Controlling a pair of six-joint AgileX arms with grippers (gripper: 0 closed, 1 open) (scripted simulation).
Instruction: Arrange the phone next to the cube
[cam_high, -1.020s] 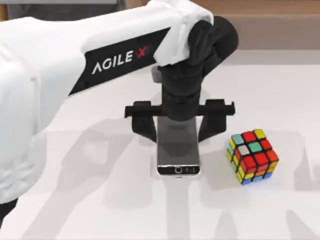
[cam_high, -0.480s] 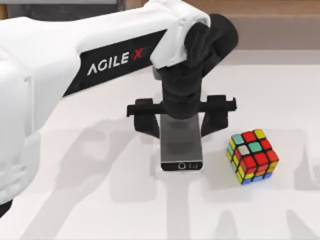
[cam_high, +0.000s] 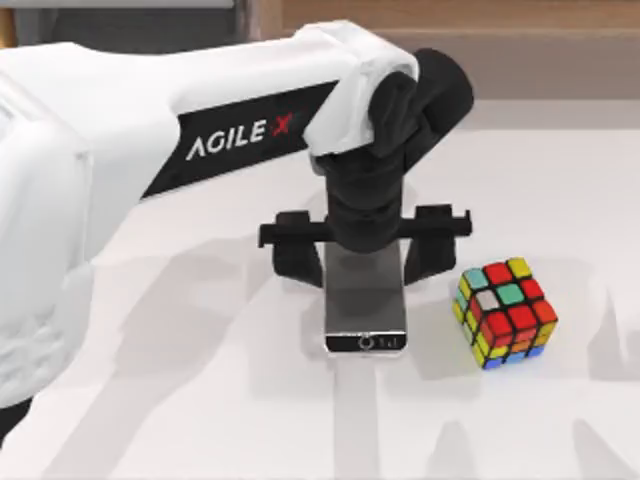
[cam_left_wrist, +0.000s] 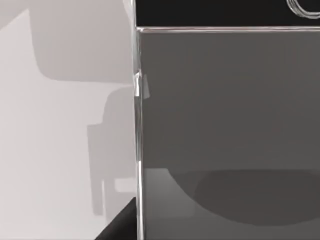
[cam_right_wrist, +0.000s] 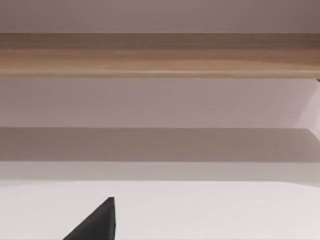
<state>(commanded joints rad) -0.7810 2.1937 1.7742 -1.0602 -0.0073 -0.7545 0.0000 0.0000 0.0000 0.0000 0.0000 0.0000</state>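
White table (cam_high: 180, 420) carries our phone (cam_high: 365, 300) at frame centre, long axis top-to-bottom, our left gripper (cam_high: 365, 262) clamped across its upper half; the cube (cam_high: 504, 313) sits just right, apart by 1 narrow gap.

Phone (cam_high: 365, 305) is laid flat on the tabletop (cam_high: 200, 400), just left of the cube (cam_high: 503, 313), apart from it. Left pincer (cam_high: 365, 255) is placed directly over the phone's far end, left of and behind the cube.
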